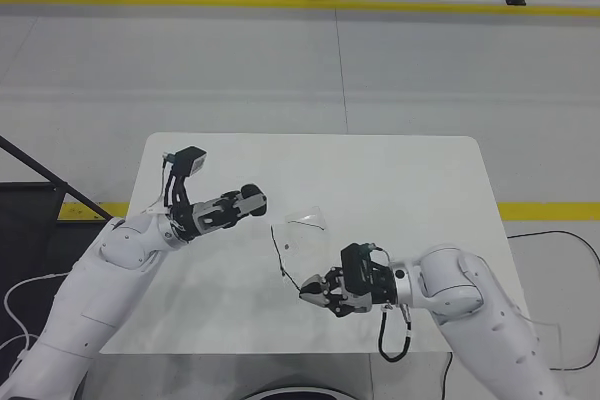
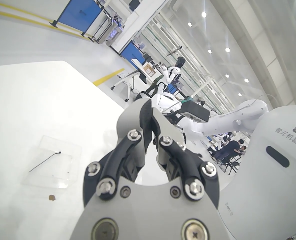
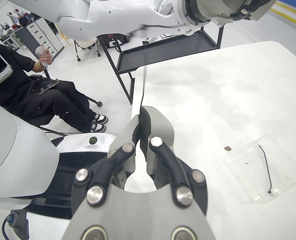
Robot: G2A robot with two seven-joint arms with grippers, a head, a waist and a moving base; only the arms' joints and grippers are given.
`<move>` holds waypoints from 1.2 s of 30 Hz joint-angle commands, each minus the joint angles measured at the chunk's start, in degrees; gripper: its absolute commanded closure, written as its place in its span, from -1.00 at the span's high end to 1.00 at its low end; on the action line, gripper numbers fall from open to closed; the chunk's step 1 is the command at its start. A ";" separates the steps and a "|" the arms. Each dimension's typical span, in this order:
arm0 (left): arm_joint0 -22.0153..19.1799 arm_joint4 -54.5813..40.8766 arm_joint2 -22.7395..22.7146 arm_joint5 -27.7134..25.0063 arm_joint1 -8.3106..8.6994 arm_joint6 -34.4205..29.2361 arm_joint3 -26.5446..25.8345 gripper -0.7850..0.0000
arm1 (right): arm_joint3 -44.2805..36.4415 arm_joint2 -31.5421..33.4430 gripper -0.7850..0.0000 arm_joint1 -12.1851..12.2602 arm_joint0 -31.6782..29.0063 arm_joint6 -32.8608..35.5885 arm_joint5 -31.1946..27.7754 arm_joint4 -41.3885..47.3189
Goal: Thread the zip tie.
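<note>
**Tie pinched, partner arm standing off**

Top view: the right gripper (image 1: 307, 290) is clamped on one end of the zip tie (image 1: 283, 258). The strap runs out ahead of its tips toward the left gripper (image 1: 255, 203), which hangs well apart with its pads pressed together. The clear tray (image 1: 308, 218) sits between the two, just off to one side of the strap.

Left wrist view: the pads meet at the tip, apparently on nothing, though a thin strap there would be hard to make out. Off to their left lies the tray with a second tie (image 2: 44, 161) inside.

Right wrist view: the strap stands straight up from the closed pads, its far end unsupported. That's the risk — a long, floppy strap can wobble or twist in the pinch, and the tip would miss the head's slot. The table (image 3: 213, 81) edge is near this gripper's side. The open white top ahead gives room to bring the arms together.
</note>
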 commanded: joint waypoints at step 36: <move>-4.17 -6.57 5.97 3.63 -0.86 -10.80 2.11 -0.12 | 4.48 -2.93 -1.00 0.44 3.19 -8.89 5.73 -6.39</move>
